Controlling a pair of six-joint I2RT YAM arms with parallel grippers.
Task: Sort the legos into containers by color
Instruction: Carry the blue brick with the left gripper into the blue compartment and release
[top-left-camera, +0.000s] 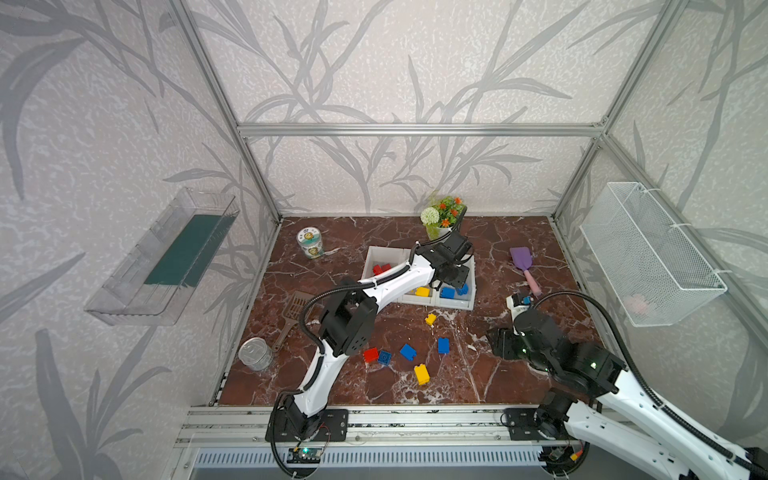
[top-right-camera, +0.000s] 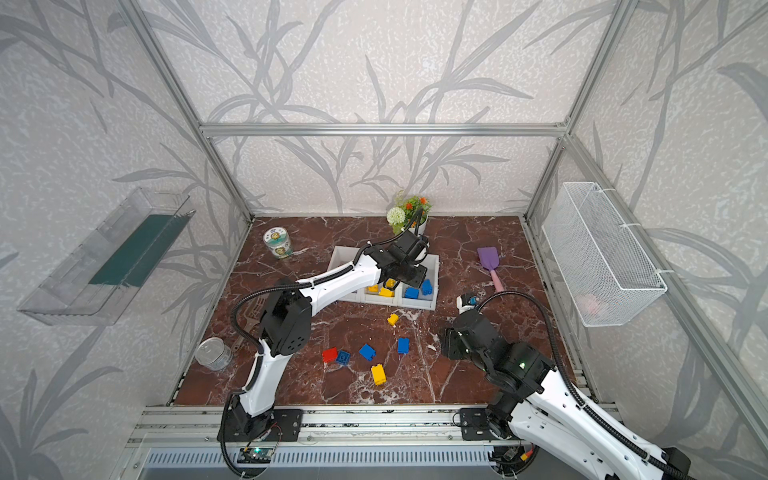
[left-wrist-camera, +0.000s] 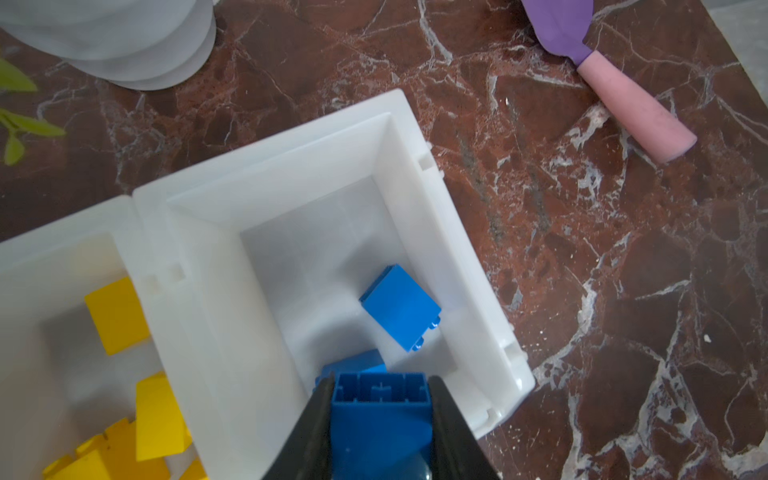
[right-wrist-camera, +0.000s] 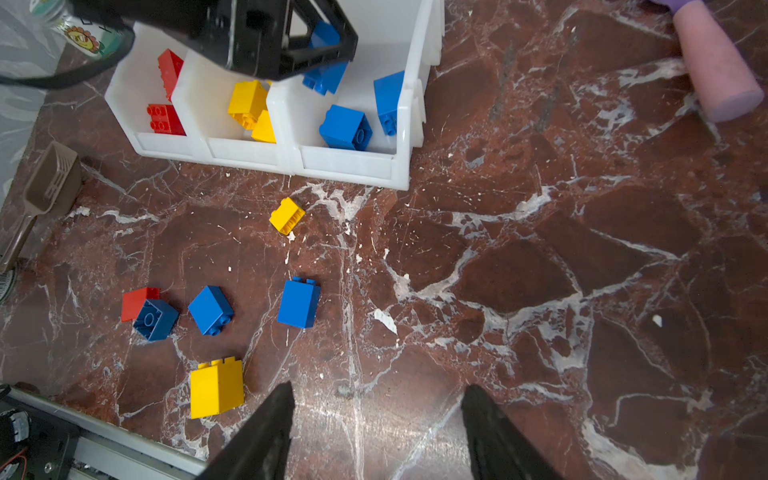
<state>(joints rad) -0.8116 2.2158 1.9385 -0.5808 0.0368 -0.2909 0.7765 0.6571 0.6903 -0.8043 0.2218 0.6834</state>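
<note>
My left hand (left-wrist-camera: 382, 380) pinches a blue lego (left-wrist-camera: 380, 419) above the blue bin (left-wrist-camera: 419, 199), at the 3 o'clock end of the bins (top-left-camera: 376, 253). Step in hand: release. My right hand (right-wrist-camera: 376, 395) is spread and empty over bare tabletop (right-wrist-camera: 540, 270). Next, I judge, fetch the loose lego (top-left-camera: 443, 345) at its 9 o'clock in a top view.

On the red-brown marble tabletop (top-left-camera: 519, 374) in both top views, you have a pot of artificial flowers (top-left-camera: 443, 214) at 12 o'clock by the back wall and a labelled round jar (top-left-camera: 310, 242) upright at 10. A brown slotted scoop (top-left-camera: 296, 308) lies at 9, with a silver can (top-left-camera: 255, 353) near its handle at 8, and a purple spatula (top-left-camera: 524, 266) with a pink handle lies at 2. On the wall at 9 hangs a clear tray (top-left-camera: 124, 299) holding a dark green strip (top-left-camera: 187, 253). At 3 hangs a white wire basket (top-left-camera: 648, 253) with something pale pink inside.
</note>
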